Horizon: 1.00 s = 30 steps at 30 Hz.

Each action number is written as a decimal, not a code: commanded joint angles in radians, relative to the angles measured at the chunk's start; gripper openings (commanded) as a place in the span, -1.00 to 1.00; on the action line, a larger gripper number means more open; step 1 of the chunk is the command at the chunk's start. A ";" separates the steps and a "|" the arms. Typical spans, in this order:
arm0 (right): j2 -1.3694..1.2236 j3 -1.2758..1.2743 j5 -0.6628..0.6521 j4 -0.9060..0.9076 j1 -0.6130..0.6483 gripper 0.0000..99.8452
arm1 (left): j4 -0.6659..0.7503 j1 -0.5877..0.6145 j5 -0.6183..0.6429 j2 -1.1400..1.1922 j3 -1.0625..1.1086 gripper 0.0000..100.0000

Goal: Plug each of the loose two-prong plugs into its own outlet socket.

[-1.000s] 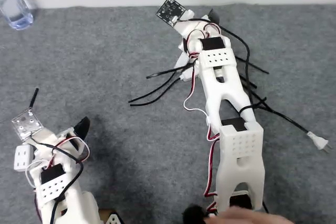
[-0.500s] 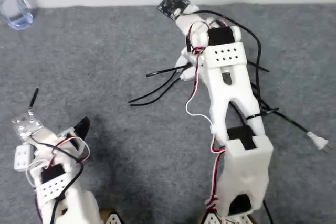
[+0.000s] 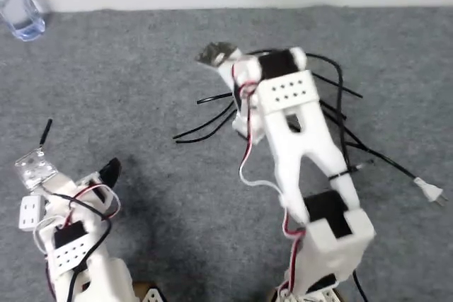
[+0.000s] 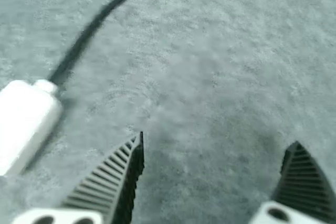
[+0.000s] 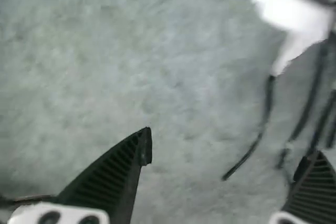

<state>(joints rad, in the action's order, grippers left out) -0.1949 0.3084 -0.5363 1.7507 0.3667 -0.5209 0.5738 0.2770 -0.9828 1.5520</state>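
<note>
My right arm (image 3: 297,125) has drawn back from the far edge above the black cords (image 3: 212,122), fingers (image 5: 121,171) wide apart. My left arm (image 3: 71,245) hasn't moved, fingers (image 4: 115,182) apart beside the white connector (image 4: 23,124).

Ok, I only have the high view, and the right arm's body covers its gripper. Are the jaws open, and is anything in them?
Observer: The right gripper is open, holding nothing, with a black cord's end over the carpet between its fingers.
Operator: What lies near it?
Observer: A white piece lies ahead of it among thin black cords. It is too blurred to tell whether it is a plug or a socket.
Operator: And by the left one?
Observer: A white cord end lies just outside one finger of the open left gripper.
</note>
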 commanded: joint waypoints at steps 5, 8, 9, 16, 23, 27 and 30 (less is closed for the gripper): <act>0.357 -0.377 0.091 0.021 0.030 -0.19 | 0.020 0.055 -0.009 -0.012 -0.053 -0.22; 0.506 -0.592 0.118 -0.062 0.030 -0.19 | 0.021 0.057 -0.009 -0.012 -0.064 -0.22; 0.558 -0.675 0.120 -0.105 0.030 -0.19 | 0.018 0.061 -0.009 -0.012 -0.082 -0.22; 0.898 -1.226 0.118 -0.427 0.025 -0.19 | -0.103 0.110 -0.023 -0.012 -0.162 -0.37; 1.133 -1.436 0.118 -0.601 0.002 -0.19 | -0.118 0.107 -0.321 -0.012 -0.136 -0.37; 1.173 -1.613 0.110 -0.780 -0.002 -0.19 | -0.118 0.115 -0.493 -0.014 -0.153 -0.38; 1.171 -1.676 0.110 -0.858 -0.002 -0.19 | -0.203 0.173 -0.624 -0.014 -0.262 -0.43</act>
<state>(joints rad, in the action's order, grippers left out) 0.9574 -1.3441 -0.4273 0.9712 0.3759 -0.6529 0.6966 -0.2279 -0.9812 1.4093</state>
